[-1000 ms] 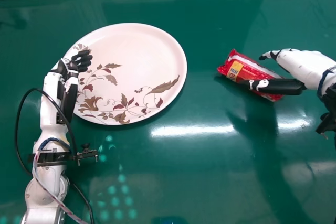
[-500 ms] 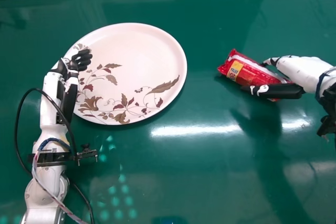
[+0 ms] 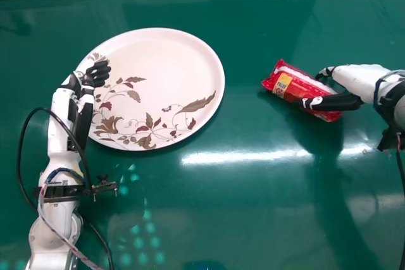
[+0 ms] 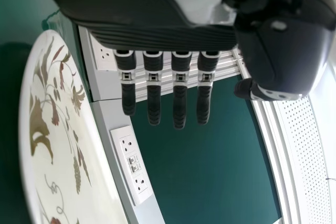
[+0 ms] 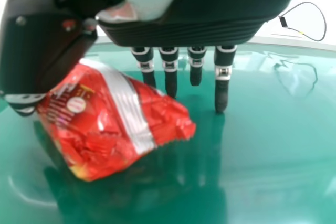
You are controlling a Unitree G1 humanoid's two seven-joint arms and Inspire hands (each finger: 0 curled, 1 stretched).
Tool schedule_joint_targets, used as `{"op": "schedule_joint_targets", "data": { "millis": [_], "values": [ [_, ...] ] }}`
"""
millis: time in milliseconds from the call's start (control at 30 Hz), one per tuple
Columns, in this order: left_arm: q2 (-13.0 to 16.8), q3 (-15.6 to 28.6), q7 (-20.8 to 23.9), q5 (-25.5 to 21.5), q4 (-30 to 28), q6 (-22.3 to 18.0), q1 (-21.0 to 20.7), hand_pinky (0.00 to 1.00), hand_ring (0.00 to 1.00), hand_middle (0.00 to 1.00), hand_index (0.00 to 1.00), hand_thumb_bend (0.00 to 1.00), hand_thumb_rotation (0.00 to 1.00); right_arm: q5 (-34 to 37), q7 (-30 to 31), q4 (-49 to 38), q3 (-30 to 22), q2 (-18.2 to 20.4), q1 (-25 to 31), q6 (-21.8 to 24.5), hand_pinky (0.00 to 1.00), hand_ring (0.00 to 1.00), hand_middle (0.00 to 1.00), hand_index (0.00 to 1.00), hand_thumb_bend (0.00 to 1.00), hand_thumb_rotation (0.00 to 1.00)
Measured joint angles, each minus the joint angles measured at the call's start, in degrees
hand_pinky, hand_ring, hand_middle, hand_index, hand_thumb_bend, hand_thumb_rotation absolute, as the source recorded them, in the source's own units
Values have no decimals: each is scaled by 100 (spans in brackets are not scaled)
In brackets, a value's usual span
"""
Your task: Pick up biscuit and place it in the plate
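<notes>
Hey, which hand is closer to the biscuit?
Right. The right hand is at the biscuit's right end, with the thumb on its near side and fingers on its far side. The left hand is farther off, over the plate's left part.

I saw the biscuit packet (image 3: 297, 85) in glossy, crinkled plastic, the plate (image 3: 158, 61) smooth, the tabletop (image 3: 253, 213) shiny.
</notes>
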Motion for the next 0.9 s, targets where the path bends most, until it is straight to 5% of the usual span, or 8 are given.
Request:
{"op": "schedule_joint_targets", "data": {
  "millis": [667,733,800,900],
  "values": [
    [-30,7,0,-50,-134,95,65,79,77,77,75,30,4,-581,-340,597,550,56,-542,-224,81,88,92,90,100,48],
    [-52,7,0,-58,-137,95,66,79,76,77,75,30,4,-682,-396,628,603,60,-590,-225,67,76,81,85,94,31],
    [-62,7,0,-51,-141,95,66,78,76,77,75,30,5,-866,-601,734,695,101,-648,-208,42,51,59,76,64,8],
    [-69,8,0,-36,-141,94,65,77,75,77,75,30,7,-1058,-1187,973,743,210,-680,-200,24,43,52,53,53,1]
  ]
}}
